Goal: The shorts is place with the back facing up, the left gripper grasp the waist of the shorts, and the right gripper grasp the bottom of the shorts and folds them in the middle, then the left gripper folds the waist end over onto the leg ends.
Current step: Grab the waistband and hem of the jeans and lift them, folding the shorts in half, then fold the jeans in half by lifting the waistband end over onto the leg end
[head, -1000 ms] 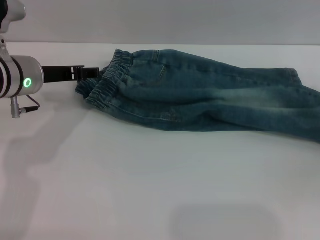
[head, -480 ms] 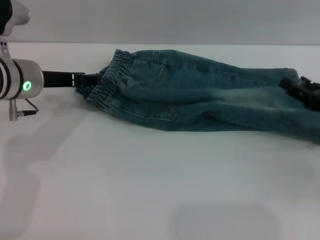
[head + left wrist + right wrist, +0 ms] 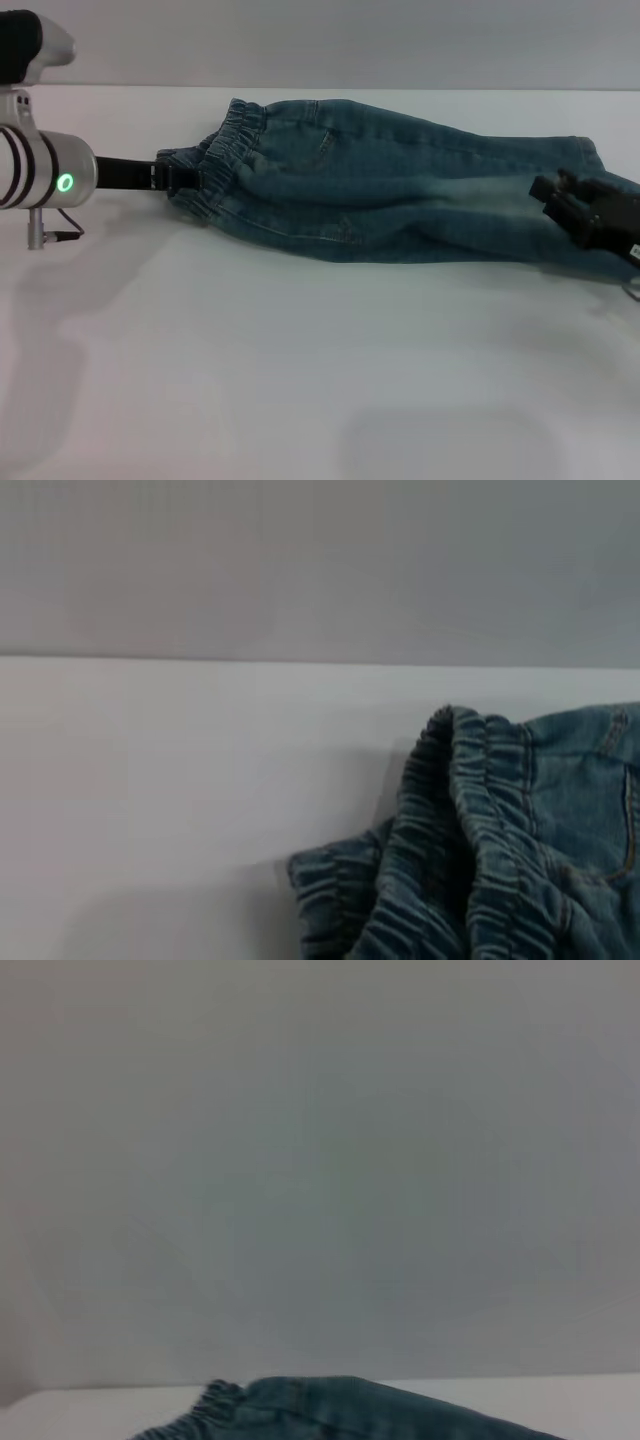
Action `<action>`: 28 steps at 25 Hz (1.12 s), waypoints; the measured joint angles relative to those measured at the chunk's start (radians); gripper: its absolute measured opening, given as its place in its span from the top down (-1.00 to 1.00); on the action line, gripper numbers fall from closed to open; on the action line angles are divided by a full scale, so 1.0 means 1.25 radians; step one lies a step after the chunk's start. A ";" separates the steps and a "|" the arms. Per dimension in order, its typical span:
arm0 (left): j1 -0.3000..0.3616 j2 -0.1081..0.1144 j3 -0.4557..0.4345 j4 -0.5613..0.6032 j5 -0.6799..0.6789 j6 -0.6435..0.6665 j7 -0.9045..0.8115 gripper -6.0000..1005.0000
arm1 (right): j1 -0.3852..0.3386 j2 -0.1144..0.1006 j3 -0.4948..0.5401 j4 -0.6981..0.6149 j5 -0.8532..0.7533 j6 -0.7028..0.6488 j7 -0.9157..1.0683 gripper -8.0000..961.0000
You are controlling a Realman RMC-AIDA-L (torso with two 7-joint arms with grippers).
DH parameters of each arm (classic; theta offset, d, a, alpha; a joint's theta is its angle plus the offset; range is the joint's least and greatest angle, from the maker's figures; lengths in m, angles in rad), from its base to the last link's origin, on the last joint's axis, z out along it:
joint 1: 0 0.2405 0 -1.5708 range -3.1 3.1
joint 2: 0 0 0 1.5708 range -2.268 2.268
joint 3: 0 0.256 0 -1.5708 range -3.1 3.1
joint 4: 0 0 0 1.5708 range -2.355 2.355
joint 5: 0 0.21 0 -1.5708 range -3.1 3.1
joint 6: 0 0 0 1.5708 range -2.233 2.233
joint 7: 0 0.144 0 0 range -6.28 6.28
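Left claw: my arm reaches in level from the left, green ring lit, tip at cloth.
Right claw: enters low from the right edge.

We count one pair of denim shorts on one white bench, with one gathered elastic waist and one stitched back pocket that we can make out. We count two grippers: one left gripper with a green ring at the waist, and one right gripper over the shorts' other end.
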 joint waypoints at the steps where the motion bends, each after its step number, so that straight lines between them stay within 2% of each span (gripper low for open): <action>1: -0.007 -0.001 -0.001 0.010 -0.001 0.001 0.003 -0.69 | -0.001 0.000 -0.007 -0.002 0.008 0.006 -0.009 -0.10; 3: -0.017 -0.001 -0.003 0.023 0.001 0.001 0.006 -0.69 | -0.002 -0.001 -0.014 -0.005 0.017 0.018 -0.023 0.10; 6: -0.033 0.000 -0.003 0.041 0.003 -0.002 0.008 -0.69 | -0.003 -0.001 -0.015 -0.011 0.018 0.024 -0.026 0.59; 12: -0.043 -0.001 -0.003 0.059 -0.002 -0.004 0.017 -0.70 | -0.006 -0.001 -0.016 -0.017 0.019 0.033 -0.026 0.98; 28: -0.066 -0.003 -0.004 0.113 -0.003 0.017 0.025 -0.68 | -0.014 -0.001 -0.013 -0.024 0.019 0.080 -0.021 0.99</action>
